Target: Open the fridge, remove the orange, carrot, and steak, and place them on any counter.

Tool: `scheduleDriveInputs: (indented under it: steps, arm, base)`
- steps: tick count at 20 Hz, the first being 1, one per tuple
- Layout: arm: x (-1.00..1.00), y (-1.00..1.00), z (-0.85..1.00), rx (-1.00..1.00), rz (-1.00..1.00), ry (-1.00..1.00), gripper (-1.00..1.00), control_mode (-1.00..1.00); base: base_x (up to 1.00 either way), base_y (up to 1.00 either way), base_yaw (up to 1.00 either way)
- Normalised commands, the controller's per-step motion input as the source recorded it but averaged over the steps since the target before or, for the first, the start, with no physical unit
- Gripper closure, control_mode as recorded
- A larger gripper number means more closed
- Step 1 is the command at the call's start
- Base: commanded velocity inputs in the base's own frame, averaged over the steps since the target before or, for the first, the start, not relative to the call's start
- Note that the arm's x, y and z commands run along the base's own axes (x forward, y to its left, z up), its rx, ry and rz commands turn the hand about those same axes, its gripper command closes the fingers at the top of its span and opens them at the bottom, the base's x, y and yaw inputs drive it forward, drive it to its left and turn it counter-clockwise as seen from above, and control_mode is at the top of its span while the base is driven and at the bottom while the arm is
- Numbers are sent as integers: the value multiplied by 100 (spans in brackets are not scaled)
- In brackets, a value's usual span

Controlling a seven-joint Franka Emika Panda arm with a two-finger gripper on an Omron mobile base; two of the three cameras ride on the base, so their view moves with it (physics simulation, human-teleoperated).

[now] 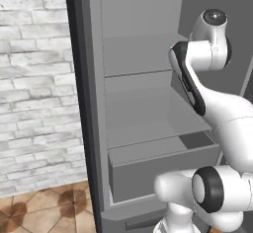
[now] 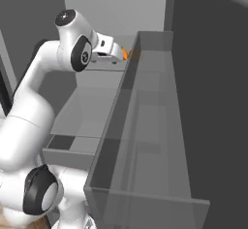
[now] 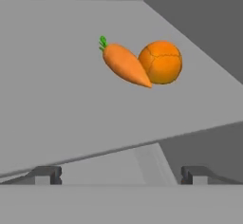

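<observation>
1. The jaws stand spread as wide as they go with nothing between them; one dark fingertip (image 3: 45, 174) rises at each lower corner of the hand view.
2. Beyond them, on a light grey shelf (image 3: 57, 99), lies the carrot (image 3: 124, 65), tapered, its green tip pointing away.
3. The orange (image 3: 161, 61), round and bright, touches the carrot's narrow end.
4. The fridge (image 1: 86, 103) stands open, and its drawer (image 1: 158, 170) is pushed in below the shelves.
5. Left of it is a white brick wall (image 1: 32, 89).
</observation>
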Motion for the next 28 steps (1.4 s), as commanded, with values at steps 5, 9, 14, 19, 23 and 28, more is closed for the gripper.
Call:
scheduleDriveInputs:
  steps: [5,9,14,19,23,28]
  arm:
    - [69,-13,0,0,-1,0,-100,-100]
    - [73,-12,0,0,0,0,-100,-100]
    - [59,-21,0,0,0,0,-100,-100]
    - [48,-20,-3,0,0,0,-100,-100]
    - [27,0,-21,-2,0,0,-100,-100]
    - [4,0,-35,0,0,1,-100,-100]
  base:
    - [0,0,0]
    - [0,0,0]
    - [0,0,0]
    - [0,0,0]
    - [0,0,0]
    - [0,0,0]
